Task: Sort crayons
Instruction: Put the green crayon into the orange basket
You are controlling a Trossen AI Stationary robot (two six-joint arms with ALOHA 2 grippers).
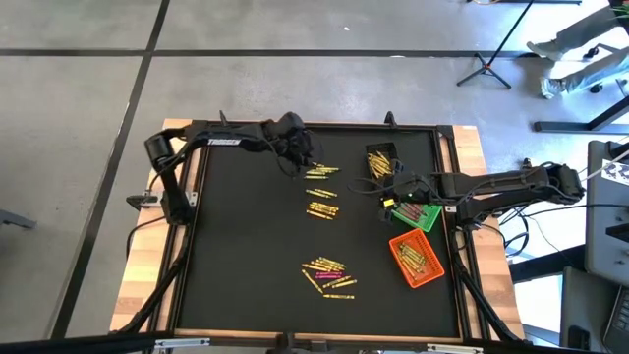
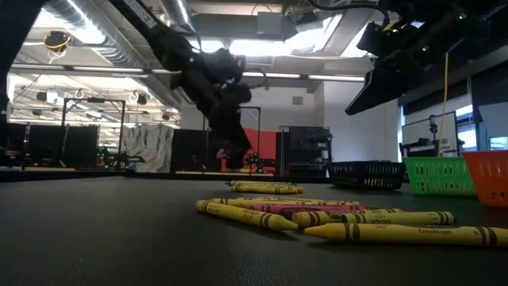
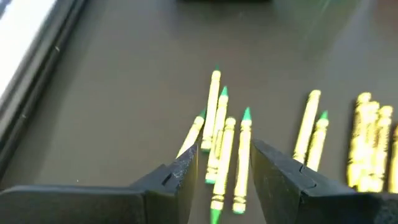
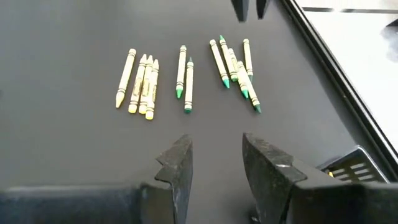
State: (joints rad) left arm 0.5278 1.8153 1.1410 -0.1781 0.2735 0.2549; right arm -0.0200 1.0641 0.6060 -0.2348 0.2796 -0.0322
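Note:
Crayons lie on the black mat in loose groups: green-tipped ones (image 1: 321, 172) at the far middle, yellow ones (image 1: 322, 208) just nearer, and a mixed yellow and pink heap (image 1: 329, 275) toward the near edge, also seen close in the low view (image 2: 349, 218). My left gripper (image 1: 305, 162) hangs open, slanting down over the green-tipped crayons (image 3: 217, 137), its fingers either side of them in the left wrist view and clear of the mat (image 2: 238, 159). My right gripper (image 1: 393, 199) hovers open by the bins, with nothing between its fingers (image 4: 217, 146).
Three small bins stand along the mat's right side: a black one (image 1: 383, 162) farthest, a green one (image 1: 418, 216) in the middle and an orange one (image 1: 416, 258) nearest, each with crayons inside. A raised frame (image 1: 457, 236) borders the mat. The mat's left half is bare.

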